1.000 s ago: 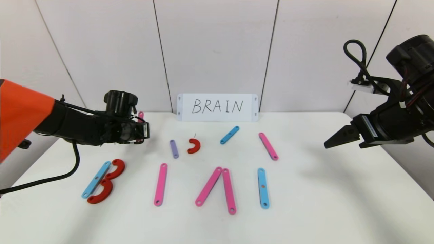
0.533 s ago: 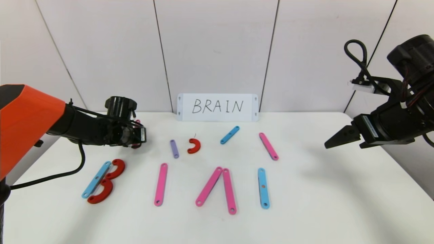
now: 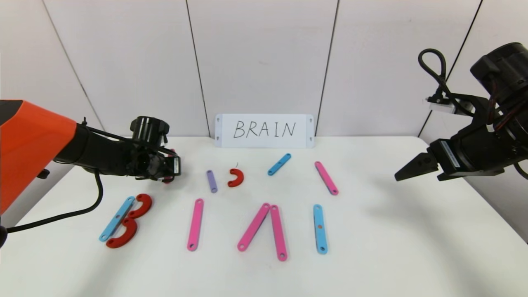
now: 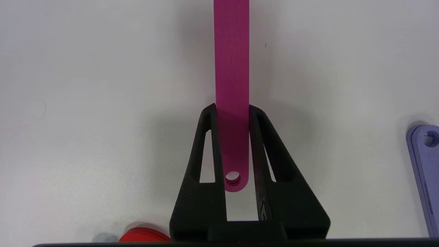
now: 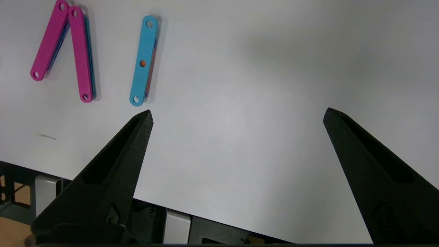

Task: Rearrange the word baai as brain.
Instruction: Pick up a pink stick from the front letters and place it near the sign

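Letters lie nearest on the worktop [image 3: 371, 255]: a blue-and-red B [image 3: 123, 220], one upright pink strip [image 3: 195, 225], two pink strips leaning into a peak [image 3: 264, 226], a blue strip [image 3: 320, 228]. Behind them, spare purple [image 3: 211, 181], red [image 3: 236, 177], blue and pink pieces wait. Left tool [image 4: 232, 144] is clamped on a pink strip [image 4: 231, 68] above the far-left worktop; lowering it flat, level, before letting go should keep it square. Right tool [image 5: 236, 116] hovers wide apart, empty, at the right. No containers are present. Card reading BRAIN [image 3: 264, 130] stands farthest.

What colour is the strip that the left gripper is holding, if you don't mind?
Pink: the strip shows best in the left wrist view, clamped in the left gripper.
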